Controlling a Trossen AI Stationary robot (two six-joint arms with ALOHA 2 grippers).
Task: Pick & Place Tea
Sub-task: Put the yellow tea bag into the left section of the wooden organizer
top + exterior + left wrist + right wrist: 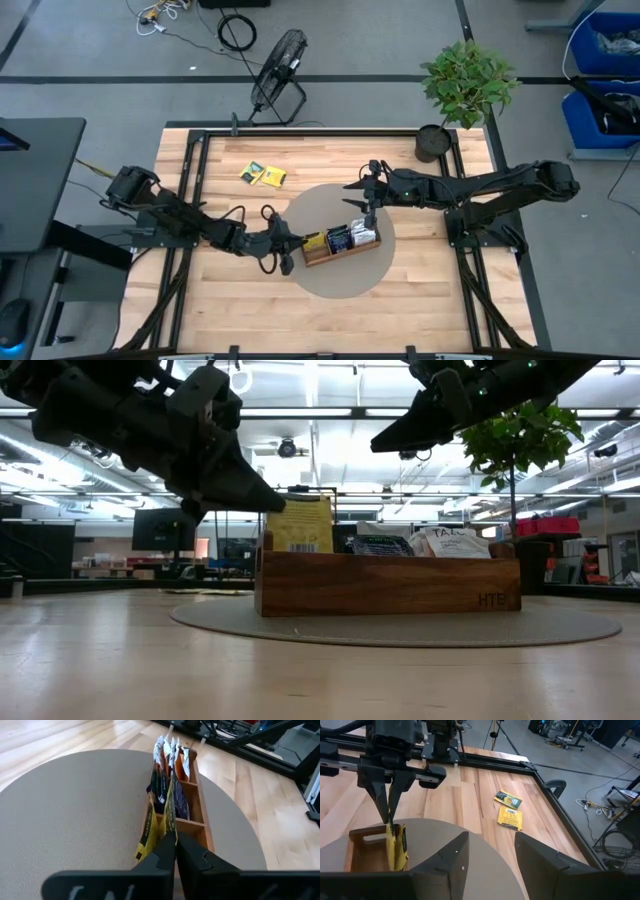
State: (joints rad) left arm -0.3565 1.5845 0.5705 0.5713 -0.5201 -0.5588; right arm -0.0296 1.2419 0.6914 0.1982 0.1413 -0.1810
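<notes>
Left gripper [174,851]: dark fingers pressed together, pinching the top edge of a yellow sachet [169,812] that stands upright in the near end compartment of the wooden tray [199,802].
Yellow sachet: thin, flat, square, glossy paper; in the low view it rises above the tray wall [303,524] with a barcode showing.
Right gripper [490,851]: fingers partly open with nothing between them, hovering above the tray's other end.
Wooden tray: long brown box with smooth grain, three compartments split by thin dividers, letters stamped on one end; it sits on the round mat [385,255].
Round mat: flat grey disc with a fine, grainy surface, on the table [200,300].
Table: pale wood planks, dark metal frame around the edge.
Tea in the tray: yellow sachets at one end, dark ones [181,806] in the middle, orange-and-white ones [172,751] at the far end, all on edge.
Loose tea: two yellow-and-green sachets [263,175] lying flat on bare planks, well apart from the tray.
Beyond the table: round wire fan [279,68], leafy potted plant [466,80].
</notes>
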